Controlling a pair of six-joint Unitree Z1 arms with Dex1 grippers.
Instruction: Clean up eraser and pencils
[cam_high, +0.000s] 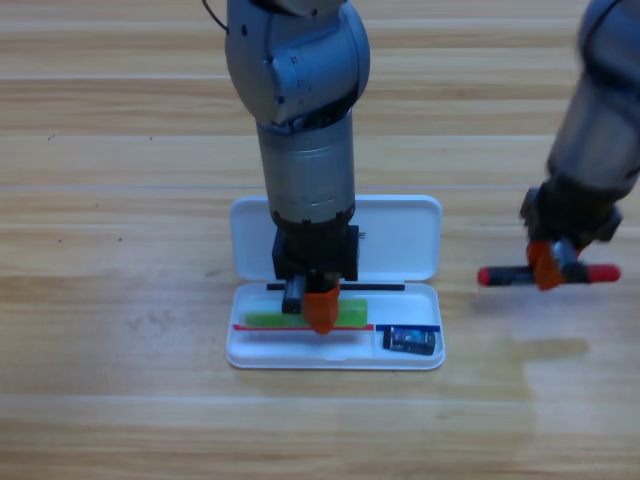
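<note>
The white case lies open, with its lid (400, 235) behind its tray (330, 357). A translucent green pencil (262, 319) lies lengthwise in the tray. My left gripper (320, 312) points straight down onto the middle of this pencil, and its orange tip covers that part. The dark eraser (411, 340) sits in the tray's right-hand corner compartment. To the right of the case, my right gripper (547, 266) is shut on the middle of the black pencil with red ends (603, 272), holding it level above the table.
Bare wooden table surrounds the case on all sides. The pencil's faint shadow (555, 348) falls on the wood below the right gripper. The left arm's grey body hides the middle of the lid.
</note>
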